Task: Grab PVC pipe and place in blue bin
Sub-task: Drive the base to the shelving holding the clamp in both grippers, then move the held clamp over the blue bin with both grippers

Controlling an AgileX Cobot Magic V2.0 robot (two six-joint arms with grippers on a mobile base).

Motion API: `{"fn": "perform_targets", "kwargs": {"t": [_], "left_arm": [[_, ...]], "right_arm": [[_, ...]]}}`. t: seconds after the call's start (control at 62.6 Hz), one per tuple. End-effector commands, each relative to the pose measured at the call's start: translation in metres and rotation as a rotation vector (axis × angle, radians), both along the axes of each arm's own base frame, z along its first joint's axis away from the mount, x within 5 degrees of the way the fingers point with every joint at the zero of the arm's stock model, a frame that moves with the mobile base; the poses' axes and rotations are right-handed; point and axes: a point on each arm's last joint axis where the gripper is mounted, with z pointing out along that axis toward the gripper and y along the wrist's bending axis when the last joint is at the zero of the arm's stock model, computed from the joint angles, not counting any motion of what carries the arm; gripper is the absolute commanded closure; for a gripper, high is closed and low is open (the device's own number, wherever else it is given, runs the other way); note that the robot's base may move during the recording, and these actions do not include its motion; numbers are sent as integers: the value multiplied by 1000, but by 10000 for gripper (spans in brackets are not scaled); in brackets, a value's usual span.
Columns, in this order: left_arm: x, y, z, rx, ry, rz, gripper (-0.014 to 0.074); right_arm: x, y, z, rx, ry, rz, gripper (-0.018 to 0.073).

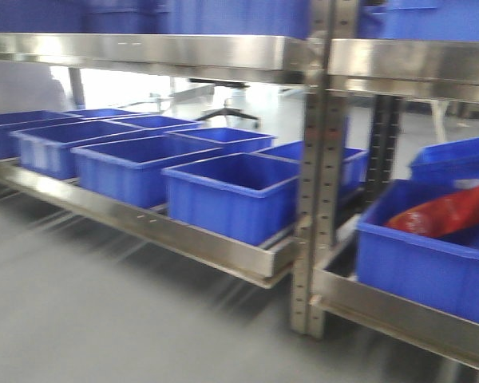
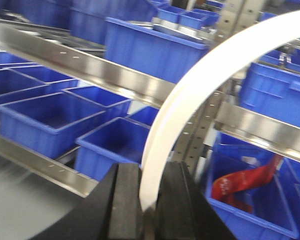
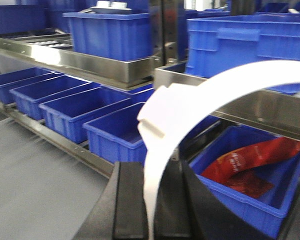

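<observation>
My left gripper [image 2: 149, 167] is shut on the PVC pipe [image 2: 200, 75], a white flat arc that rises from between the black pads and sweeps up to the right. In the right wrist view my right gripper [image 3: 155, 167] is likewise shut on a white arc [image 3: 240, 75] with a squared tab [image 3: 160, 115] at its left bend. Whether both hold the same piece I cannot tell. Open blue bins [image 1: 231, 191] stand in a row on the low steel shelf ahead. The front view shows neither gripper nor pipe.
A steel rack upright [image 1: 313, 199] splits the shelving. Right of it, a blue bin [image 1: 419, 267] holds a red bag [image 1: 451, 211]. An upper steel shelf [image 1: 144, 52] carries more blue bins. Grey floor [image 1: 104, 311] lies in front.
</observation>
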Motion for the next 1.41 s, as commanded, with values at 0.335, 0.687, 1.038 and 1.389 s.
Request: {"fn": "perform_targets", "kwargs": {"t": [0.335, 0.687, 1.038, 1.389], "left_arm": [[-1, 0, 5, -9, -36, 0, 707], [-1, 0, 5, -9, -36, 0, 707], [-1, 0, 5, -9, -36, 0, 707], [-1, 0, 5, -9, -36, 0, 707]], "right_arm": [[-1, 0, 3, -9, -32, -3, 727], [-1, 0, 3, -9, -32, -3, 727], [-1, 0, 3, -9, -34, -4, 727], [-1, 0, 3, -9, -34, -4, 727]]}}
